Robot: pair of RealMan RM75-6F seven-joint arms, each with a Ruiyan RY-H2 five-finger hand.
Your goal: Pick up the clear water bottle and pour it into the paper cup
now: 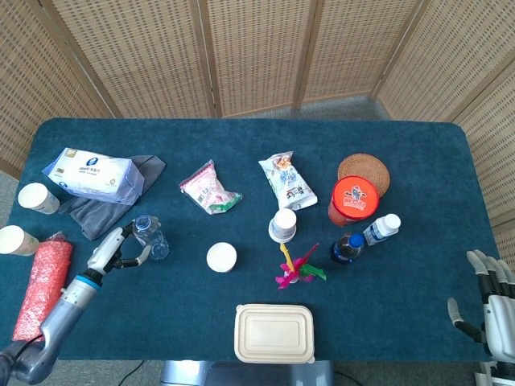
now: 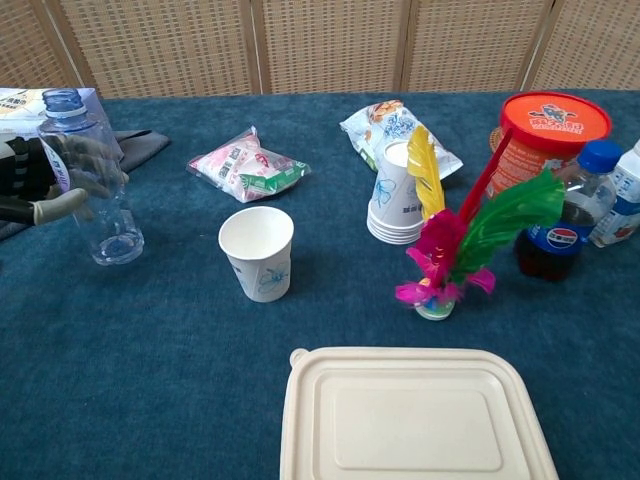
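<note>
the clear water bottle stands upright on the blue worktop toward its left edge, its base on the worktop and its cap off-colour blue at the top. the left hand is wrapped around the bottle's upper body, fingers curled across the front and the thumb low on the near side, so it grips the bottle while the bottle's base appears to rest on the worktop. the paper cup stands open and upright just right of the bottle, apart from it, nearer the front edge than the middle. behind the bottle, toward the left rear, lie a white tissue pack and a grey cloth. a stack of paper cups sits mid-worktop beside a feathered shuttlecock, with a cola bottle and an orange-lidded tub to the right. a beige lidded food box lies at the front edge. the right hand hangs off the worktop's right front corner, holding nothing, fingers apart.
</note>
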